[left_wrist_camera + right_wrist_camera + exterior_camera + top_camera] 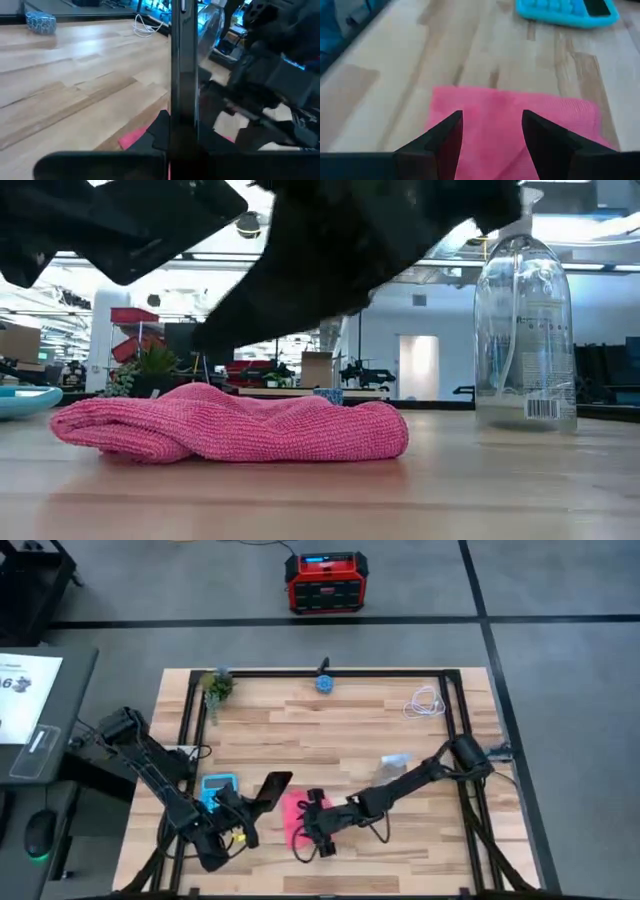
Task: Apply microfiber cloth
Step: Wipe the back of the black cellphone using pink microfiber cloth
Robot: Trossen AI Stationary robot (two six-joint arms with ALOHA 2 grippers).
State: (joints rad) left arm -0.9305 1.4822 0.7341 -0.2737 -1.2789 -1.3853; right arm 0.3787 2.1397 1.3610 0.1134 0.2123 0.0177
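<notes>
High view: cloth [293,813] lies on the table [330,740] near the front edge, between the two grippers; the blue calculator [217,786] sits just beside it toward your left arm.
High view, left gripper [262,794]: it holds a black phone [271,787] tilted up beside the cloth.
High view, right gripper [312,823]: it sits right over the cloth's edge; a spray bottle [396,762] lies near its forearm.
Low view: cloth [230,423] rests bunched and folded on the wood, soft ridges, with dark arm parts hanging above it and the clear bottle [524,330] off to one side.
Left wrist view: phone [183,75] stands edge-on, pinched between the left fingers; a corner of pink cloth [134,139] shows beneath.
Right wrist view: your right fingers [445,140] are spread wide, one either side of the cloth's [490,115] near edge, with nothing between them yet.
Handling: you should expect it to be light, limp and grippy rather than slippery; it will sag and drape when lifted.
Where to grip: take a raised fold or the near edge, since a flat single layer could slip out or you could scrape the wood.
</notes>
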